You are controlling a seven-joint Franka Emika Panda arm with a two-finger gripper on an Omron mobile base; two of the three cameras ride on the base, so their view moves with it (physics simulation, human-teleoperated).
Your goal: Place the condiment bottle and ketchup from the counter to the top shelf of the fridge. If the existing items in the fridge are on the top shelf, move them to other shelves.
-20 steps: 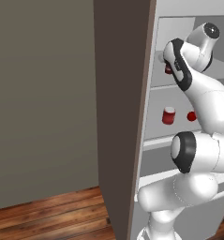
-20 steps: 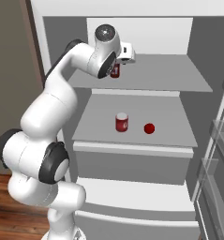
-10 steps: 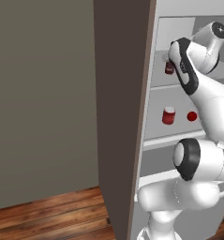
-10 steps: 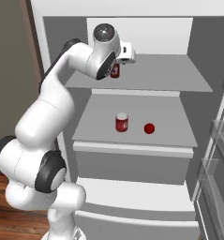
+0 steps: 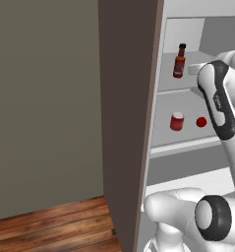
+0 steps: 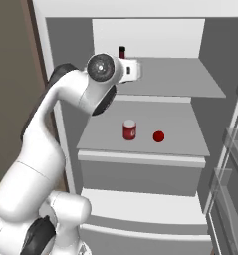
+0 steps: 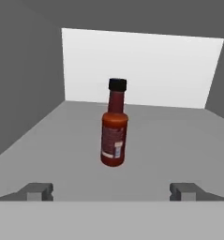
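Grey fridge (image 6: 56,74) walls frame the whole scene, with the dark outer side wall at the left of the left base view and a wood floor below. On the top shelf (image 6: 190,82) the condiment bottle (image 7: 114,124) stands upright by itself, left of centre, nearer the front of the plate than the back, and in front of the white rear wall.

A second ago the pincer (image 7: 111,191) was right at the bottle, which sat tucked against the hand. Now the hand has drawn back towards the shelf's front edge: the bottle stands clear in the left base view, and in the hand view both finger tips sit spread wide at the bottom with bare shelf between them and the bottle. The pincer holds nothing. I judge that the bottle's placement is done and the arm is backing out.

On the shelf below (image 6: 190,134), the red jar with a white lid (image 6: 129,129) and the small round red fruit (image 6: 159,136) sit near each other, unmoved, so the top shelf needs no clearing. What is left, I take it, is the ketchup.

As for writing, the bottle wears a dark red label with a small blue-white patch at its lower edge, too blurred to read any brand or words.
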